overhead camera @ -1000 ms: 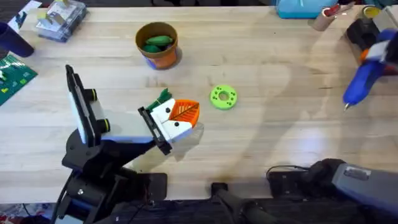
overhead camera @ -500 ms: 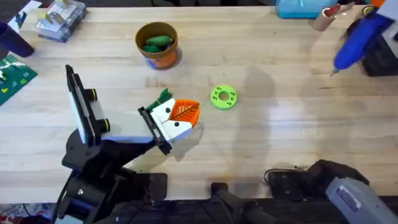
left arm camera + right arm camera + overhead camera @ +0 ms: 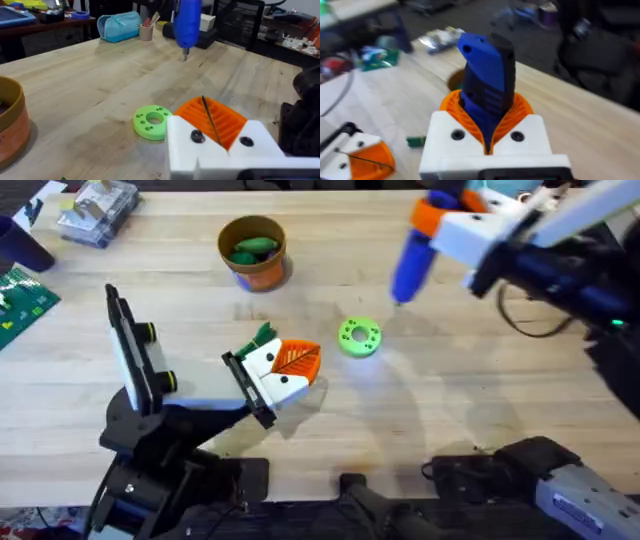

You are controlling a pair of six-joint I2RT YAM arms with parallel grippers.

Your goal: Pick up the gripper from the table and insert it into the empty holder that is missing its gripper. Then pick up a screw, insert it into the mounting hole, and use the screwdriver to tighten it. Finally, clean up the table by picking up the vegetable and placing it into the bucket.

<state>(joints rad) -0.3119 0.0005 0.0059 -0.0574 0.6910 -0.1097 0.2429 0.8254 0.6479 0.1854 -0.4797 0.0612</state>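
Observation:
My right gripper point(image 3: 443, 228) is shut on the blue screwdriver point(image 3: 411, 258). It holds the screwdriver point(image 3: 487, 65) in the air, tip down, just beyond the green disc point(image 3: 359, 337). The gripper point(image 3: 285, 366), a white block with two dark dots and an orange ribbed wedge, sits at the end of the white holder point(image 3: 200, 388), against its black plate. In the left wrist view it forms the front of my left gripper point(image 3: 206, 107), with the orange pads point(image 3: 227, 122) pressed together. A green vegetable point(image 3: 250, 248) lies inside the orange bucket point(image 3: 262, 275). The screw is out of view.
A small green piece point(image 3: 263, 334) lies just behind the white block. A dark blue cup point(image 3: 22, 242), a green board point(image 3: 22, 302) and a clear packet point(image 3: 98, 210) sit at the far left. A light blue pouch point(image 3: 480, 192) sits at the back edge.
The right arm has swung the screwdriver from the far right edge leftward to above the table's middle, near the green disc. The left side has not moved.

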